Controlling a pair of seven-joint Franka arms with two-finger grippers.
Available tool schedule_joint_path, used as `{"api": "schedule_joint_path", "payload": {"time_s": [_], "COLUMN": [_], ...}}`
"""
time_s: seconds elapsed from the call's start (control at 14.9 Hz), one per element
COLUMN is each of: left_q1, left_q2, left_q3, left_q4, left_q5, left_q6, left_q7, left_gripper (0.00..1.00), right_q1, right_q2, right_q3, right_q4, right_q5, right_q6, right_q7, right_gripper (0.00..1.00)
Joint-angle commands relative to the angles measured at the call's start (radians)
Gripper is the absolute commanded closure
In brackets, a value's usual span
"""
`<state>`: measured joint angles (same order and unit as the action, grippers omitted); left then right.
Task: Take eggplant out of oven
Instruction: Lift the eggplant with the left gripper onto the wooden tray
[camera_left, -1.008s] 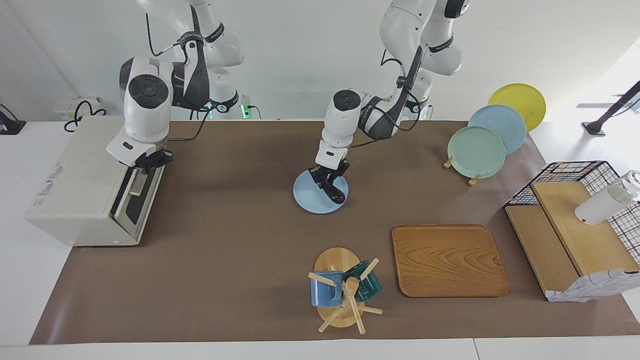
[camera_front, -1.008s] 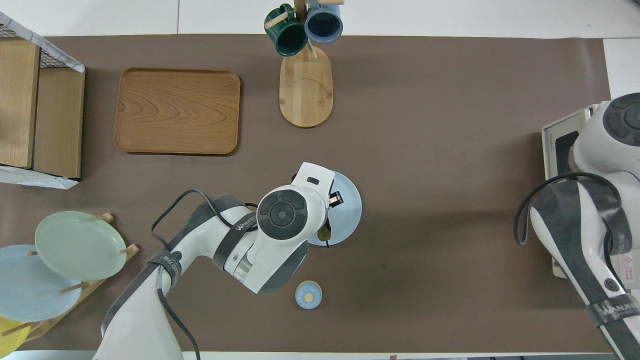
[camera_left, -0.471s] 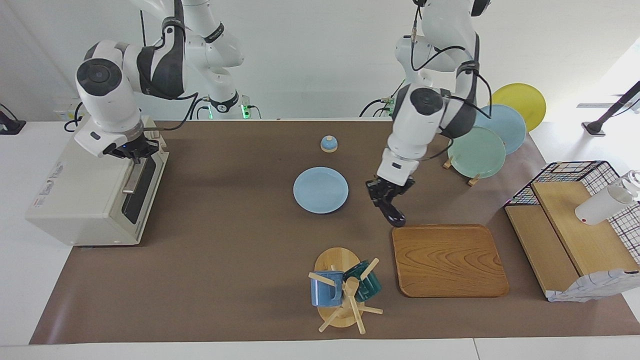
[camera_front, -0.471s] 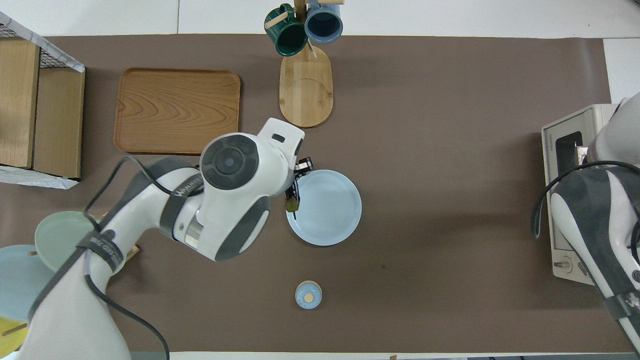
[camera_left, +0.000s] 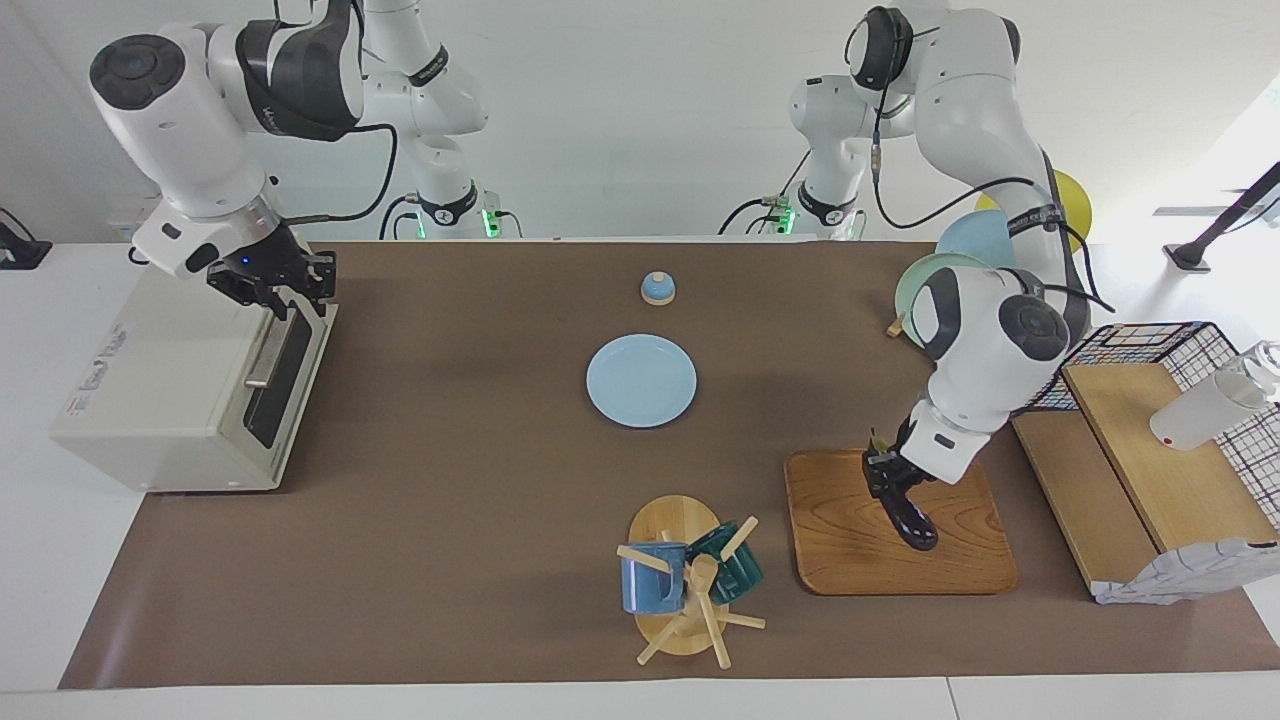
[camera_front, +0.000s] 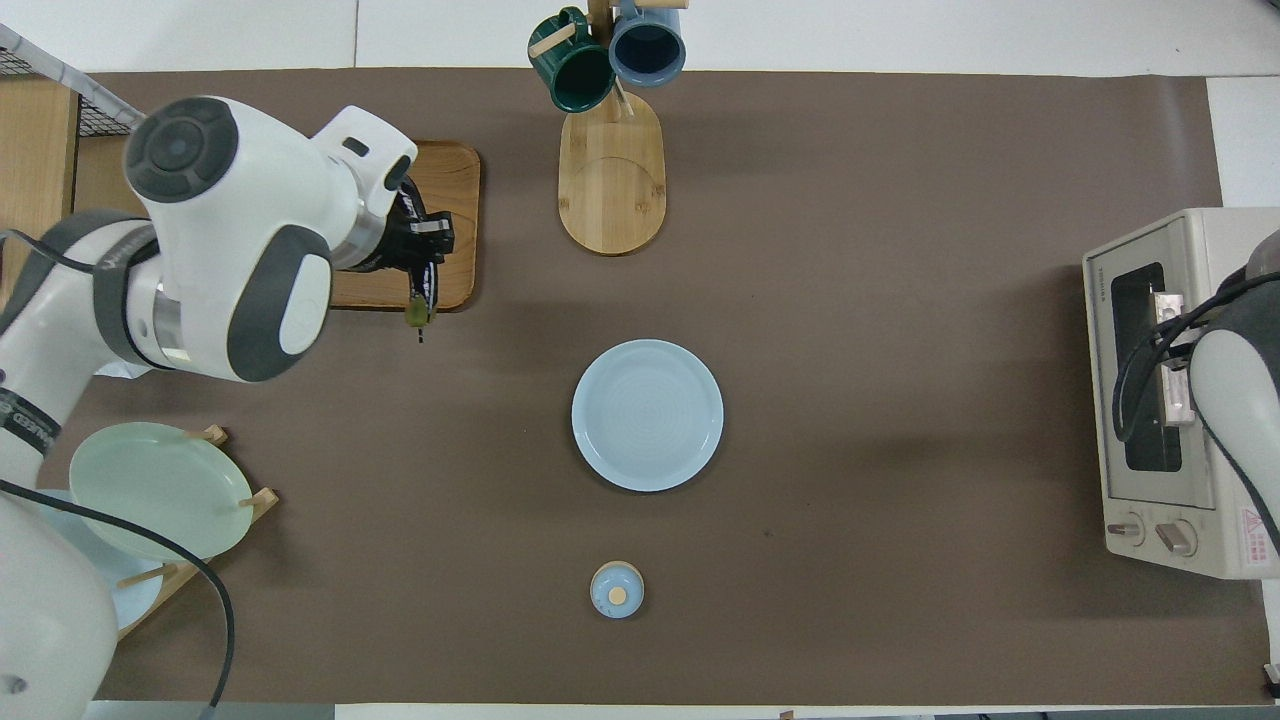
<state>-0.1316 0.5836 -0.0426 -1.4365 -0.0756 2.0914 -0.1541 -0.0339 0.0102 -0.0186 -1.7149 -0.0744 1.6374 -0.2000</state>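
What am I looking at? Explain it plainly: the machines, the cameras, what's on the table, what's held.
These are two white robot arms at a brown-covered table. One picture faces them from across the table; the other looks down from above their end. The left gripper holds a dark eggplant over a wooden tray. The right gripper is at the top front edge of the cream oven. Also there: a blue plate and a mug rack.

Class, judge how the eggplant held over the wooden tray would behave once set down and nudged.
The eggplant looks glossy, so probably slippery. It is slim and rounded, so it may roll on the flat wooden tray. It sits level and straight in the left tool, so likely stiff.
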Motion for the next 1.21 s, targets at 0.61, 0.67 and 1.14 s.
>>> {"api": "schedule_joint_path", "payload": {"time_s": [0.61,0.67,1.14], "left_q1": [0.006,0.006,0.012], "left_q2": [0.022,0.019,-0.022], "left_q3": [-0.011,-0.010,-0.008], "left_q4": [-0.061,-0.076,-0.065], "left_q5": [-0.010,-0.010,-0.009], "left_q6": [0.094,0.105,0.049], "left_q7": [0.065,0.070,0.074], "left_gripper": [1.00,1.00,0.00], "right_q1": [0.048,0.048,0.054], "right_q2": [-0.052,-0.053,-0.084], "right_q3": [0.002,-0.001,-0.015], "right_q4": [-0.017,-0.019,-0.049], "right_q5": [0.025,0.025,0.015], "right_q6": [-0.067,-0.065,-0.033], "right_q7": [0.070,0.070,0.129], "right_gripper": [0.00,0.00,0.00]}}
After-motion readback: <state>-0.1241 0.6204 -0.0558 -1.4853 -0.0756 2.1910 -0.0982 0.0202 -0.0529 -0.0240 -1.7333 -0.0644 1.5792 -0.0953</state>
